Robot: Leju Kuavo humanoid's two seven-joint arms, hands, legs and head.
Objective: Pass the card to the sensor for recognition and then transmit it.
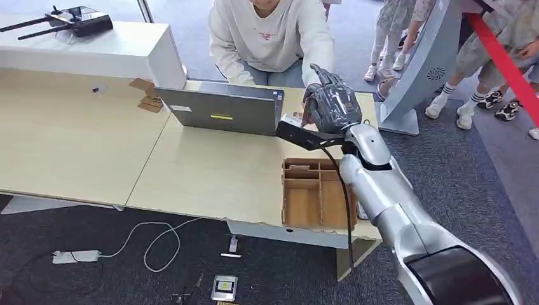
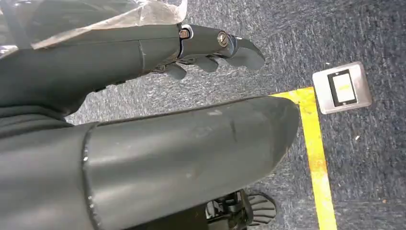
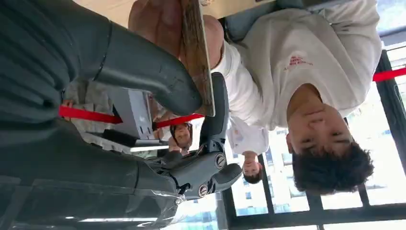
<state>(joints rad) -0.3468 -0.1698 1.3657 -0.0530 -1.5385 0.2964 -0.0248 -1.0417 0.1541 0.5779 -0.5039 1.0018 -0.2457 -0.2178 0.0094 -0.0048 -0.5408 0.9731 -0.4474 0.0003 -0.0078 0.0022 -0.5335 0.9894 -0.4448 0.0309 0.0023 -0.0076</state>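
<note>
The card (image 3: 195, 52) — thin, brown, wood-toned — stands edge-on, pinched by the right hand (image 3: 191, 110) and a person's hand (image 3: 158, 21).

One laptop (image 1: 219, 109) is sitting on the tabletop (image 1: 191, 171), one compartmented wooden tray (image 1: 316, 194) is lying near it, and one person (image 1: 273, 38) is leaning behind it.

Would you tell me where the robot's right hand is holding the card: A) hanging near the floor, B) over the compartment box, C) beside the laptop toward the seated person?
C: the right hand pinches the card beside the laptop, toward the person.
</note>
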